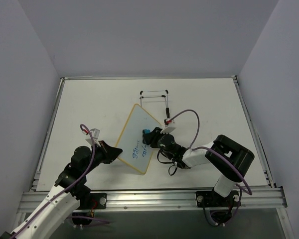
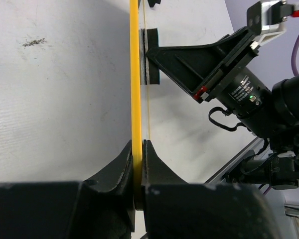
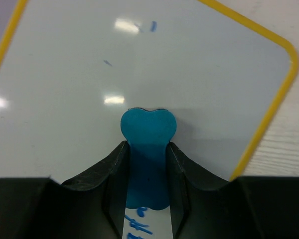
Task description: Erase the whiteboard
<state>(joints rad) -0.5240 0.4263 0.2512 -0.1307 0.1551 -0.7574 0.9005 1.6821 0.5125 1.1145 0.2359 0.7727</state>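
- The whiteboard [image 1: 137, 137] is near the middle of the counter [image 1: 89, 104], turned so its corners point toward the counter's edges. One corner reaches toward the far edge, close to a thin wire stand [image 1: 154, 97].
- The left arm [image 1: 65, 186] rises from the near-left corner and leans inward. Its wrist is level with the board's near-left edge.
- The left fingers [image 1: 114, 151] are clenched on that edge. In the left wrist view, both fingers [image 2: 123, 162] pinch the yellow frame [image 2: 135, 74], which is seen edge-on.
- The board is tipped up, not lying flat.
- The right arm [image 1: 229, 159] is folded low over the near-right part of the counter. Its forearm stretches left toward the board.
- The right fingers [image 1: 153, 135] grasp a blue eraser [image 1: 147, 132], one finger [image 3: 117, 167] on each side of the eraser [image 3: 148, 149].
- The eraser's end presses on the whiteboard [image 3: 139, 59] near the board's right edge.
- Blue handwriting [image 1: 138, 152] covers the board's near part. A few blue flecks [image 3: 153, 26] sit on the otherwise white area beyond the eraser.
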